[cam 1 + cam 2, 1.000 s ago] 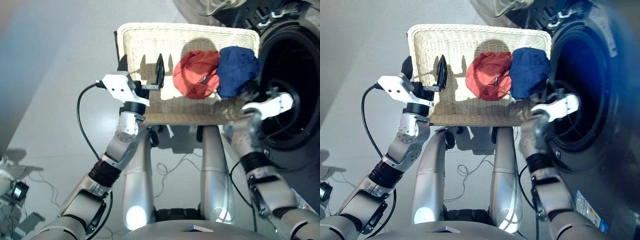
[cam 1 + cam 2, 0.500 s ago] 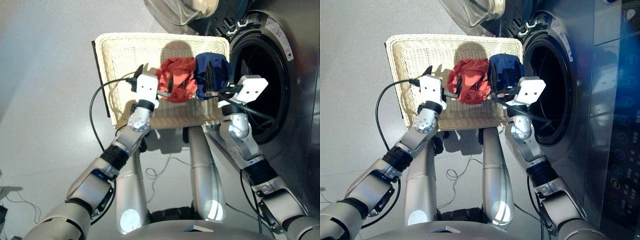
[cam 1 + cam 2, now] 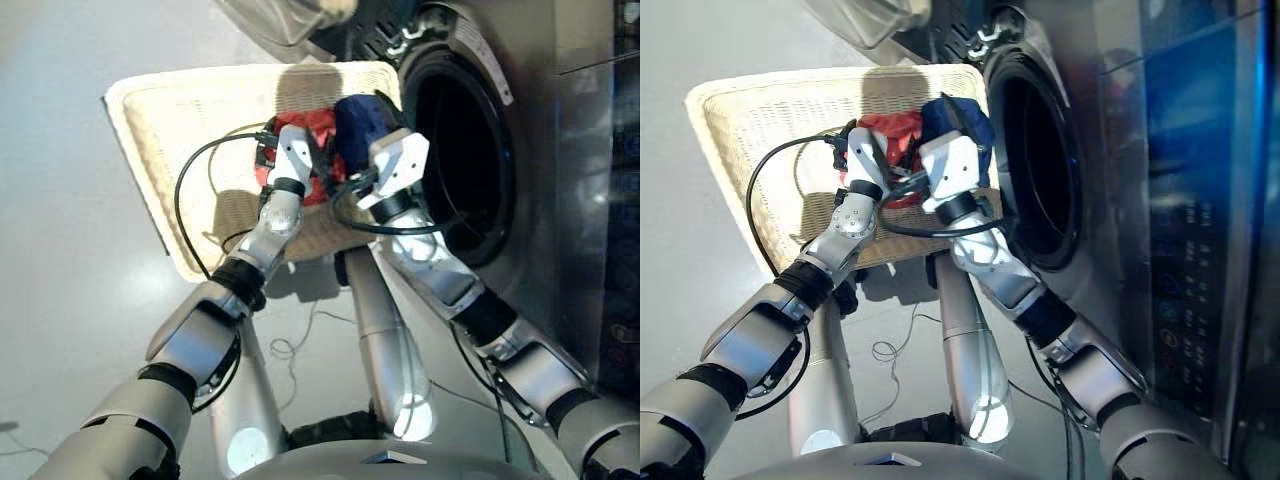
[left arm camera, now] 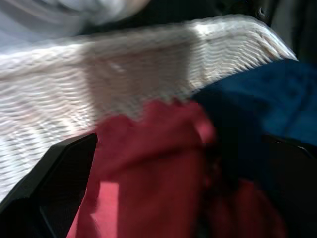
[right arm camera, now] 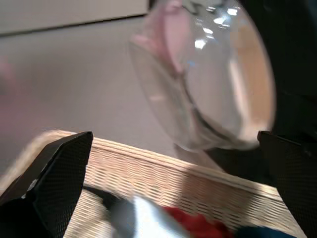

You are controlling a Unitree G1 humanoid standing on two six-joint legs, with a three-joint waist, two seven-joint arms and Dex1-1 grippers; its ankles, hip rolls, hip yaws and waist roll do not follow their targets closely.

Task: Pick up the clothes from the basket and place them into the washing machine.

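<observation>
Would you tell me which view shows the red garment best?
The left wrist view: the red garment fills the foreground beside the navy garment. Both eye views show only part behind the left gripper; the right wrist view shows a sliver.

I am viewing two arms with silver-grey shell segments separated by black joint bands. Each wrist is carrying a white angular camera housing above a ribbed black collar. A black cable is looping from the left gripper (image 3: pixel 268 150) housing back along the forearm; another is curling beneath the right gripper (image 3: pixel 952 108) housing. The fingers (image 5: pixel 54 173) are showing black, flat and textured.
</observation>
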